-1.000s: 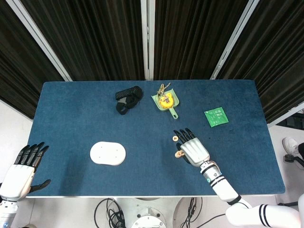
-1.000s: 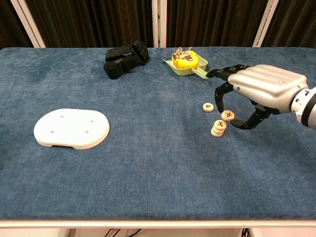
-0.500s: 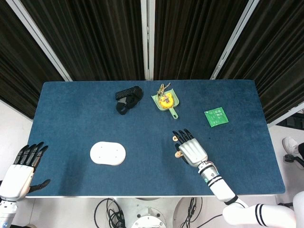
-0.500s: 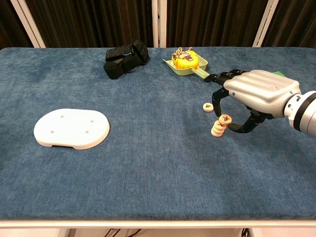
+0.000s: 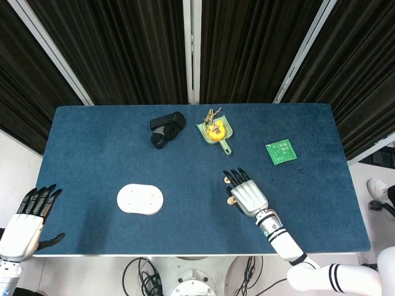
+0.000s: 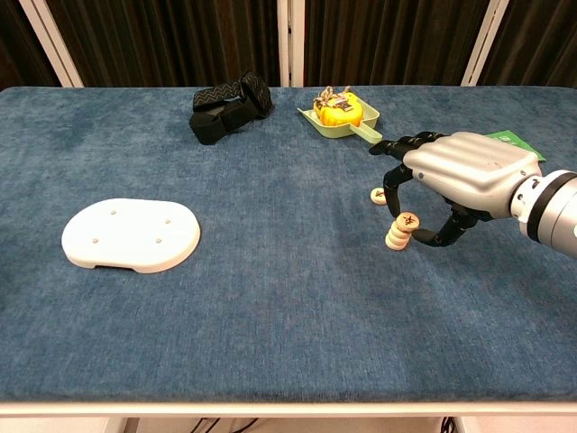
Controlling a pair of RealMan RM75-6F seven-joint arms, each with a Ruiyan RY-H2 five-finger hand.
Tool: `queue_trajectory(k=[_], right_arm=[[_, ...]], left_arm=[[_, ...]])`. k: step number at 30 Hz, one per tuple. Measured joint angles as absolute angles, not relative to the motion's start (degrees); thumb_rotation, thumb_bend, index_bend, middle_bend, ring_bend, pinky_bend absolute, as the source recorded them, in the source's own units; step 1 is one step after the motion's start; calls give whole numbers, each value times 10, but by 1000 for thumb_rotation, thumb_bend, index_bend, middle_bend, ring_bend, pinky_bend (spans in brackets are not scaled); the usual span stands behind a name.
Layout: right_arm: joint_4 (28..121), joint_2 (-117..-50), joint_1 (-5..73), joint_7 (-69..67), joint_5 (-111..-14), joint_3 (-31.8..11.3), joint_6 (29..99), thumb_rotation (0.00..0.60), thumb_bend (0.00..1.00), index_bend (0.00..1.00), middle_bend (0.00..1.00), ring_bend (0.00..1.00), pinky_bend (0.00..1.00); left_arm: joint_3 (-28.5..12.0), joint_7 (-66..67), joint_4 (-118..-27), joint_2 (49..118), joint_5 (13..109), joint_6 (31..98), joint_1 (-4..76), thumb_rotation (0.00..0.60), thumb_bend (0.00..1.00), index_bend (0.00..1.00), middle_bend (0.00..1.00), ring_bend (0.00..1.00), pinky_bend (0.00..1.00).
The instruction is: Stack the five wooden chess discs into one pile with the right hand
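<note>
A short pile of wooden chess discs (image 6: 396,238) stands on the blue table right of centre. My right hand (image 6: 469,171) arches over it and pinches one more disc (image 6: 407,219) between thumb and a finger; the disc is tilted at the top of the pile, slightly off to the right. A single disc (image 6: 378,196) lies just beyond, under the fingertips. In the head view the right hand (image 5: 249,196) covers most of the pile (image 5: 231,200), and the single disc (image 5: 228,179) shows at its fingertips. My left hand (image 5: 24,225) hangs off the table's near left corner, fingers spread, holding nothing.
A white oval pad (image 6: 132,234) lies at the left. At the back are a black strap bundle (image 6: 229,107) and a green scoop holding a yellow object (image 6: 340,114). A green card (image 5: 281,152) lies at the right.
The right hand has carried the pinched disc left and down, from beside the pile onto its top. The left hand has barely moved.
</note>
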State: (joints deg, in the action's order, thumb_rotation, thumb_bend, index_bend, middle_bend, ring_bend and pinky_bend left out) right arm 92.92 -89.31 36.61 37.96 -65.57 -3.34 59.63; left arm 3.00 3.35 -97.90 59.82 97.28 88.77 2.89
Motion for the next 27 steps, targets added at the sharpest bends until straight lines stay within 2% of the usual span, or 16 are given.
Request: queue_trajectory(k=[10, 18, 27], right_arm=[[932, -891, 368, 380, -651, -34, 596, 600, 254, 404, 22, 0, 0], [938, -886, 367, 369, -660, -37, 603, 600, 250, 392, 21, 0, 0], [923, -882, 373, 346, -653, -72, 616, 600, 250, 391, 26, 0, 0]], left_arm=[[30, 33, -979, 598, 972, 886, 30, 600, 60, 0, 0, 0, 0], [30, 33, -979, 598, 973, 888, 29, 600, 60, 0, 0, 0, 0], [30, 31, -979, 598, 974, 888, 29, 600, 60, 0, 0, 0, 0]])
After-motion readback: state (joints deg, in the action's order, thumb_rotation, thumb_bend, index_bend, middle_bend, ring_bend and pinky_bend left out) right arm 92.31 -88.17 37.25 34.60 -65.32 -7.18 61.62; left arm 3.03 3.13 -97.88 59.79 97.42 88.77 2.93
